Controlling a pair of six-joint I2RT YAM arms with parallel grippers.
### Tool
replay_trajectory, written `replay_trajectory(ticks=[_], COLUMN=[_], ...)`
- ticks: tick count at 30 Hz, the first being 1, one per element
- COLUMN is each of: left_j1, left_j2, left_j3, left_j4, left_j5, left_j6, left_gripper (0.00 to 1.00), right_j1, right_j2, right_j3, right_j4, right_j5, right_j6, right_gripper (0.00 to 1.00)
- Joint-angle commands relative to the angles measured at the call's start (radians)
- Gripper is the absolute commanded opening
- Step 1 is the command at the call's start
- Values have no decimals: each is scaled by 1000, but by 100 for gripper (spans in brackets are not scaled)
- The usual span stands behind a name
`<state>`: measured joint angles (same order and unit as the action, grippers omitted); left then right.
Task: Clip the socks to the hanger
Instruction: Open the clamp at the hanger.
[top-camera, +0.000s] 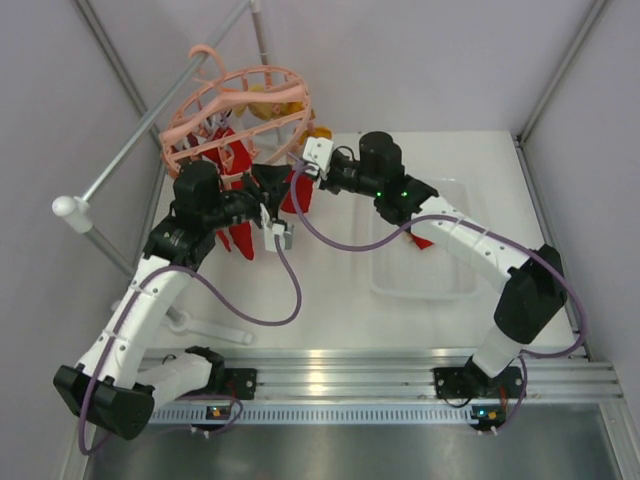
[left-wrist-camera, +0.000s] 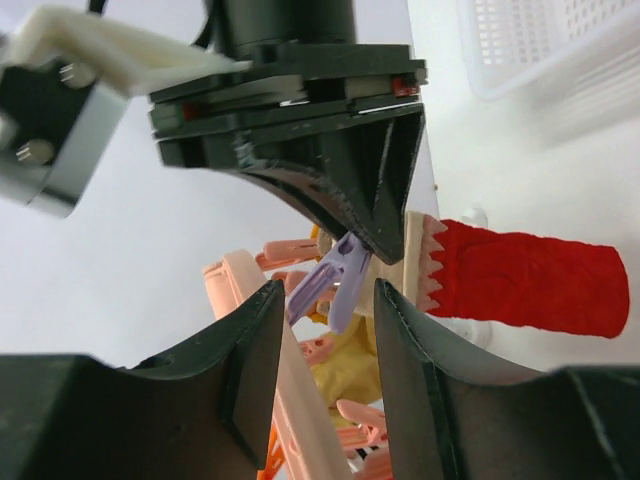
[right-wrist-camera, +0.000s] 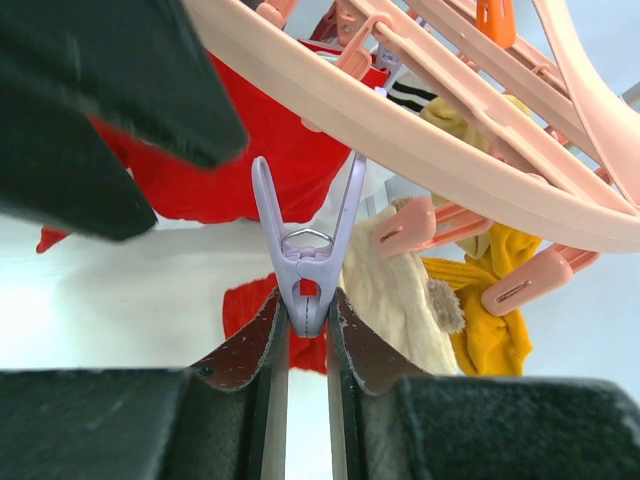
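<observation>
The salmon-pink hanger (top-camera: 240, 105) hangs at the back left with red socks (top-camera: 238, 205) clipped under it and a mustard-yellow sock (top-camera: 320, 132) at its right. My right gripper (right-wrist-camera: 307, 320) is shut on the jaw end of a lilac clip peg (right-wrist-camera: 308, 265) beside the hanger ring (right-wrist-camera: 430, 150); a red sock (right-wrist-camera: 250, 160), a cream sock (right-wrist-camera: 400, 290) and the yellow sock (right-wrist-camera: 495, 325) hang behind. My left gripper (left-wrist-camera: 328, 350) is open, the pink ring (left-wrist-camera: 300, 400) running between its fingers by the left one. A red sock with a cream cuff (left-wrist-camera: 530, 285) lies just right of them.
A clear plastic tray (top-camera: 455, 285) stands at the right with a red sock (top-camera: 421, 241) in it. The grey metal rail (top-camera: 140, 150) with a white end knob (top-camera: 68, 208) runs along the left. A white tool (top-camera: 215, 330) lies on the table near the left arm.
</observation>
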<state>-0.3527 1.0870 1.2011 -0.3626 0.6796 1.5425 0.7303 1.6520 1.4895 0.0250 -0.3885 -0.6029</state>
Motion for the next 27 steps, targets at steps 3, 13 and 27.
replay_trajectory(ticks=[3,13,27], left_j1=[-46,-88,-89], left_j2=[25,73,109], left_j3=[-29,-34,-41], left_j4=[105,159,192], left_j5=[-72,-244,-325], left_j6=[149,168,186], left_gripper=[44,39,13], right_j1=[-3,-3,-19], right_j2=[-46,-47,-64], right_j3=[77,77,74], right_j4=[-7,-20,-22], right_j5=[-20,-10,-45], right_j6=[8,2,82], right_gripper=[0,0,15])
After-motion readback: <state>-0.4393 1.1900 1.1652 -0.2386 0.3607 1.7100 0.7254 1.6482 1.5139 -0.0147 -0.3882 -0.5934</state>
